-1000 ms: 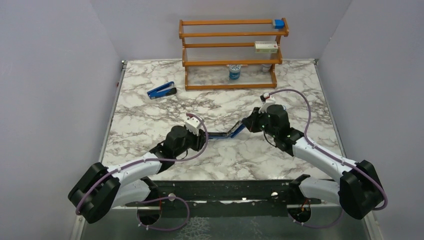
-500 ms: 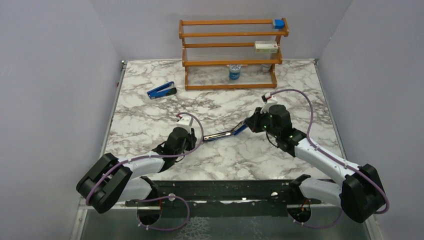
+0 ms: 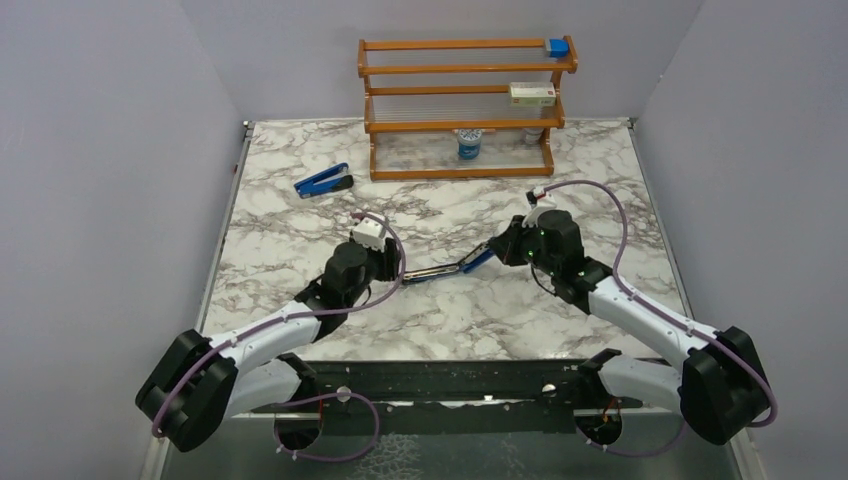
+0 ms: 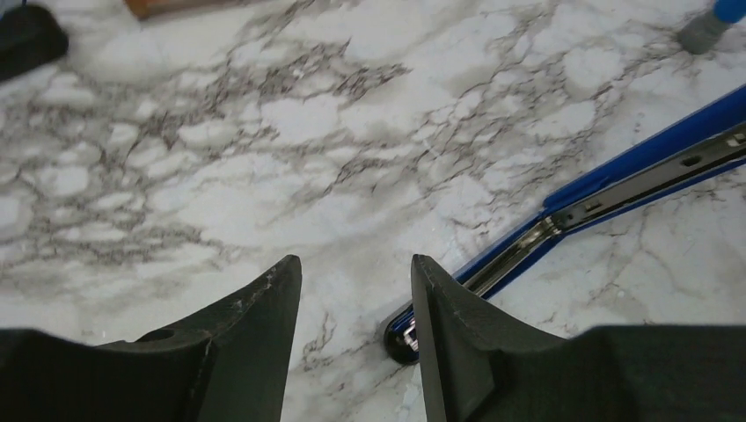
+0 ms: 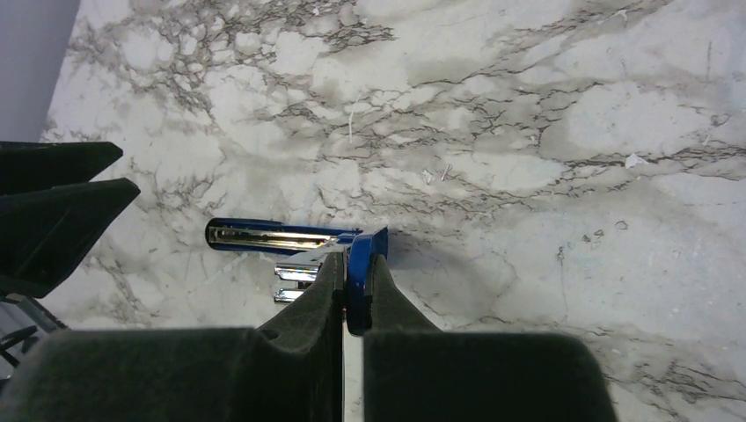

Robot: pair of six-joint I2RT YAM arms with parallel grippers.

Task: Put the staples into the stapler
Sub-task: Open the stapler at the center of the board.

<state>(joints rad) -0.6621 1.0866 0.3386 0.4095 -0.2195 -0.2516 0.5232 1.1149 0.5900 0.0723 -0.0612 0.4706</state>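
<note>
The stapler [image 3: 445, 268] lies opened out on the marble table between my grippers, its metal channel bare. My right gripper [image 3: 497, 250] is shut on its raised blue arm [image 5: 356, 264]; the channel [image 5: 264, 237] stretches away to the left. My left gripper [image 3: 392, 268] is open and empty at the channel's left end. In the left wrist view the left gripper [image 4: 354, 264] hangs over bare marble, and the stapler's end [image 4: 400, 338] sits just inside the right finger [image 4: 440, 299]. No strip of staples shows clearly; tiny pale slivers [image 5: 349, 126] lie on the marble.
A second blue stapler [image 3: 325, 180] lies at the back left. A wooden rack [image 3: 460, 120] stands at the back with a blue block [image 3: 557, 46], a green-and-white box [image 3: 532, 94] and a small blue cylinder [image 3: 468, 145]. Grey walls close in both sides.
My left gripper has drawn back to the left from the stapler's end and its wrist has turned. The stapler's channel has tilted slightly. The right gripper has kept its hold.
</note>
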